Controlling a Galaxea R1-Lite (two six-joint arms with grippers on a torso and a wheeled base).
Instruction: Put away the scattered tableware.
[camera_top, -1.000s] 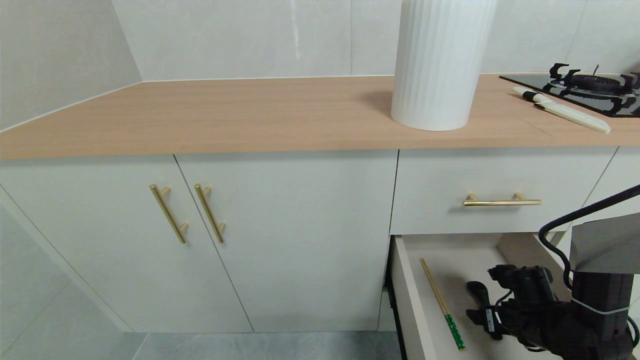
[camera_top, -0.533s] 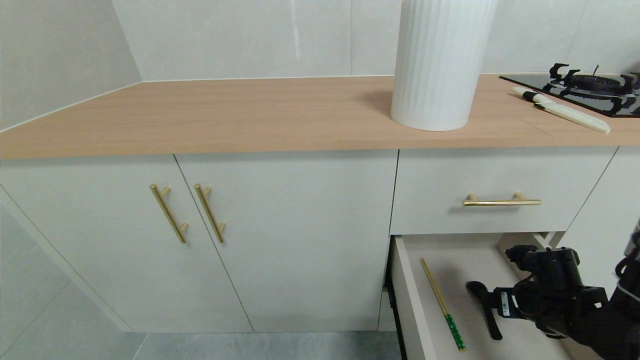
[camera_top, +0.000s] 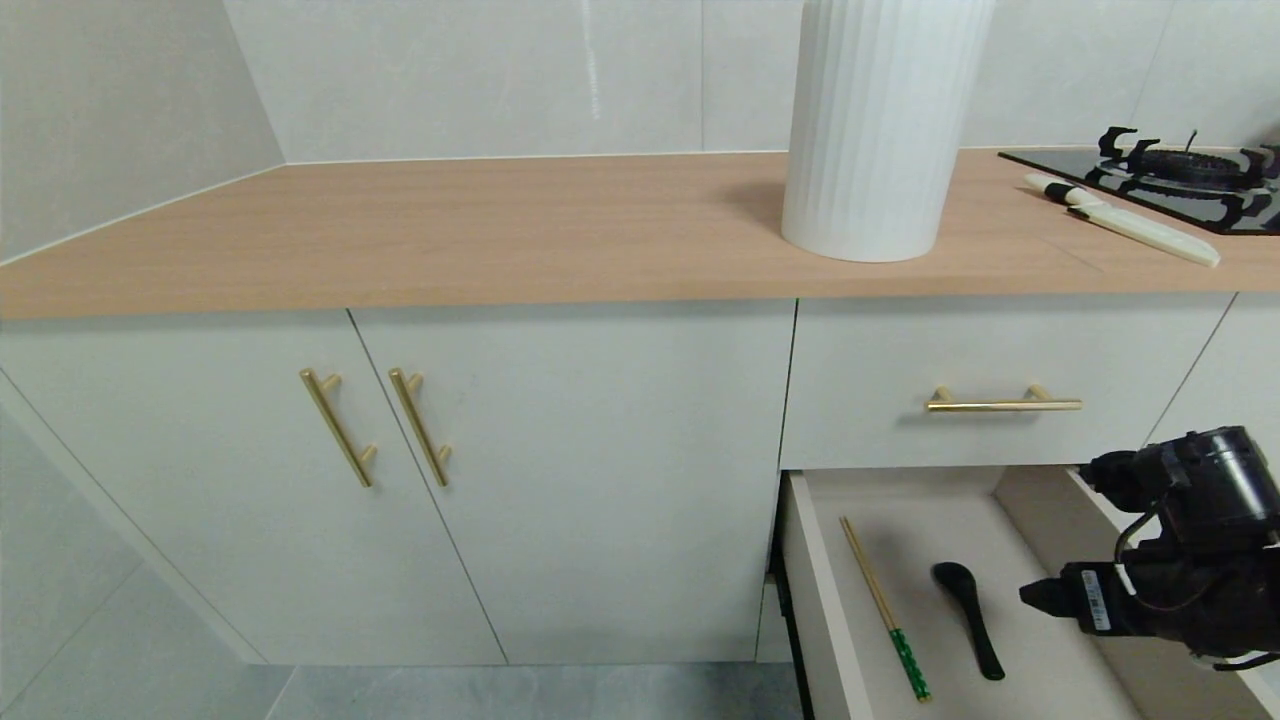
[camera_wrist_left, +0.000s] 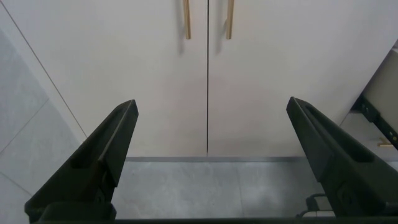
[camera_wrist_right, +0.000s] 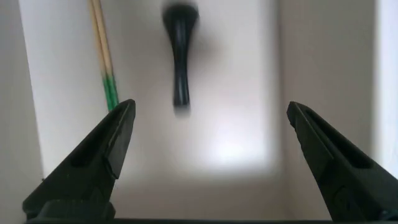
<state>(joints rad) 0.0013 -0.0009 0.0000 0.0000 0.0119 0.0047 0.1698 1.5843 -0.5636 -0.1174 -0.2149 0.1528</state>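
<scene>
Right gripper (camera_top: 1045, 598) wide open, empty, hovering over the open drawer (camera_top: 812, 590), just beside the black spoon (camera_top: 968, 618). Spoon lies flat on the drawer floor. Chopsticks (camera_top: 884, 610) lie alongside it, near but not touching. Left gripper (camera_wrist_left: 211, 104) also wide open and empty, low in front of the cabinet doors (camera_wrist_left: 267, 81). Progress: two items in the drawer (probably past halfway). Likely left: the knife (camera_top: 1130, 222) on the table (camera_top: 450, 230) by the stove (camera_top: 1190, 170), then shutting the drawer.

Matt wood-grain countertop (camera_top: 400, 230), shiny brass-look metal handle (camera_top: 1003, 404), smooth plastic-looking spoon (camera_top: 970, 625), wooden chopsticks (camera_top: 884, 607).
</scene>
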